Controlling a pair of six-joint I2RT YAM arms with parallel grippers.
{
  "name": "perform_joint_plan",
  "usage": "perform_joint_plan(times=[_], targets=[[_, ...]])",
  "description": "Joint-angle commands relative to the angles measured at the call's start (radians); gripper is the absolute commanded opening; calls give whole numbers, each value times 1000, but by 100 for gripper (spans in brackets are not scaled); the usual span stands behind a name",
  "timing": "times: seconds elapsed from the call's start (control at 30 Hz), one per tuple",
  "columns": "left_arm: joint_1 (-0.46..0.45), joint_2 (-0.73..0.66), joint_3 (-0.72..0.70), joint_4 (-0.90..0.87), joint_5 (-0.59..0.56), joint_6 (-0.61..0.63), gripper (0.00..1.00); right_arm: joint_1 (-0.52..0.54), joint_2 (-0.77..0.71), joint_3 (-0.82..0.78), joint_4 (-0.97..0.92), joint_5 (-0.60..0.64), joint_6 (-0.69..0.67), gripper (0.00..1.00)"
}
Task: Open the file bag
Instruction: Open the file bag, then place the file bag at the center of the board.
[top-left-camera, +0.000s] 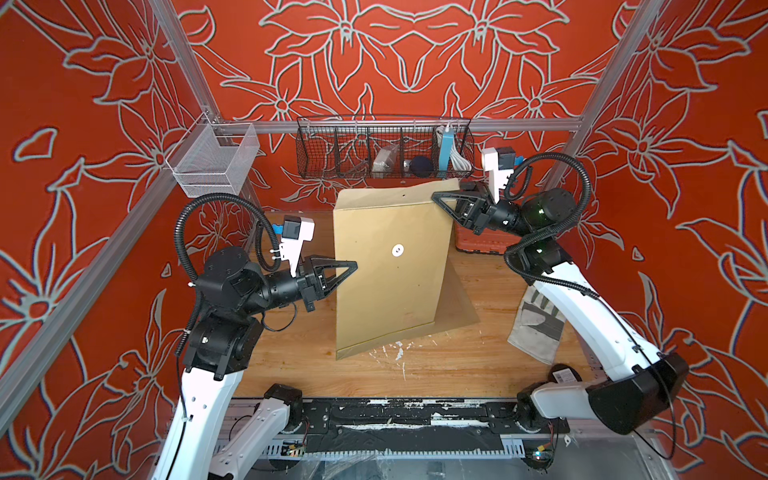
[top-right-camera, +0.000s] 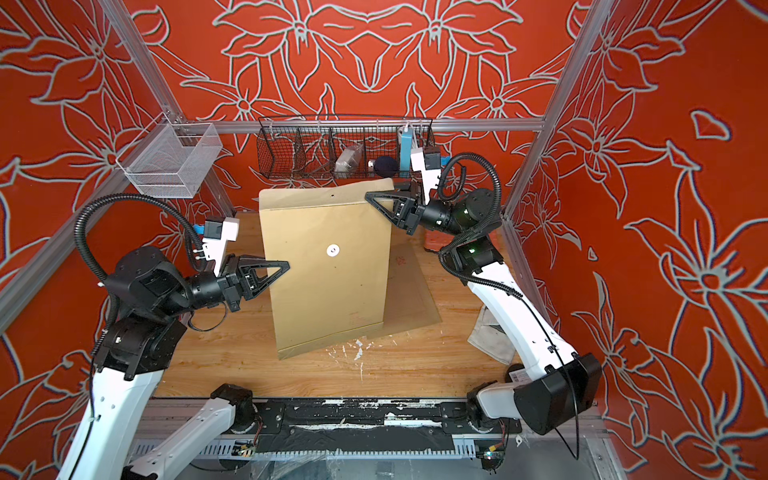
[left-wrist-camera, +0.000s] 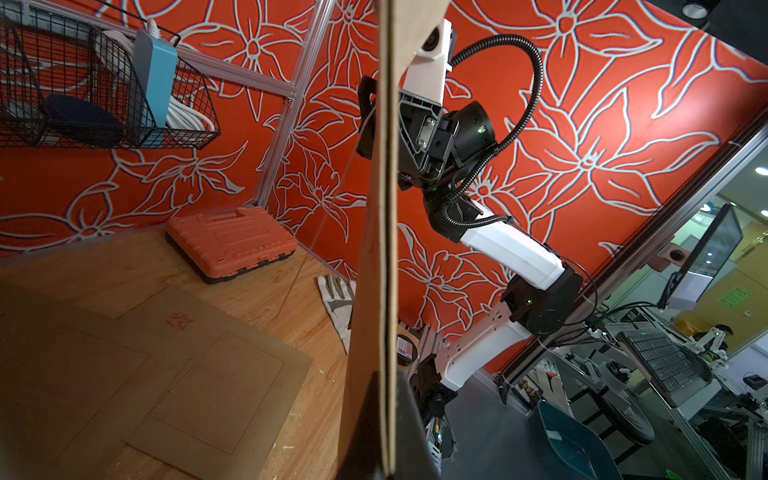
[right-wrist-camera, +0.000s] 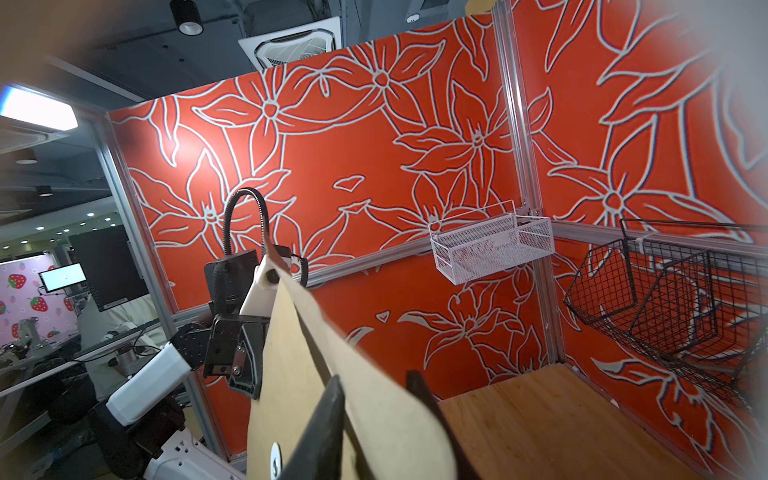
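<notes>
Standing upright above the wooden table (top-left-camera: 415, 374), the kraft file bag (top-left-camera: 390, 270) has its top flap near the black wire basket (top-left-camera: 384, 166) and its lower edge beside a flat envelope (top-left-camera: 459, 307), with bare board nearer the arm bases. The left gripper (top-left-camera: 352, 264) is clamped on the bag's left edge. The right gripper (top-left-camera: 436, 195) straddles the flap's corner, its fingers (right-wrist-camera: 328, 415) narrowly apart; I cannot tell whether they pinch it.

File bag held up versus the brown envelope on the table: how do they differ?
The file bag is held upright by the left gripper; the envelope lies flat on the table. The file bag shows a white button; the envelope shows printed boxes and a red stamp. Both are brown paper.
</notes>
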Motion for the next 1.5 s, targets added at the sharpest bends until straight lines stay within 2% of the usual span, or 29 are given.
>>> perform_joint_plan(times=[0.0, 0.23, 0.37, 0.47, 0.6, 0.63, 0.73, 0.8, 0.93, 1.1, 1.33, 1.4, 1.47], targets=[[5, -9, 3, 53, 16, -6, 0, 6, -2, 32, 18, -51, 9, 20], [4, -12, 1, 46, -10, -6, 0, 6, -24, 9, -15, -71, -6, 0], [5, -15, 1, 14, -57, 8, 0, 6, -50, -3, -67, -68, -45, 0], [5, -15, 7, -37, -135, 22, 2, 6, -78, -13, -140, -40, -99, 0], [5, -15, 22, -170, -328, 74, 45, 6, -136, -19, -359, 60, -241, 0], [5, -15, 25, -206, -395, 89, 53, 6, -152, -18, -420, 97, -278, 0], [5, -15, 26, -303, -573, 117, 65, 6, -189, -20, -567, 197, -352, 0], [5, -15, 26, -357, -659, 130, 78, 8, -203, -27, -618, 245, -368, 0], [5, -17, 27, -450, -778, 150, 82, 35, -203, -40, -665, 324, -373, 0], [5, -23, 32, -545, -866, 163, 82, 131, -169, -44, -643, 431, -356, 0], [5, -21, 70, -624, -935, 179, 85, 261, -62, -17, -461, 491, -231, 0], [4, 3, 84, -647, -935, 186, 86, 263, -31, -29, -429, 567, -186, 0], [4, 32, 90, -663, -926, 186, 87, 262, 20, -38, -448, 665, -198, 0]])
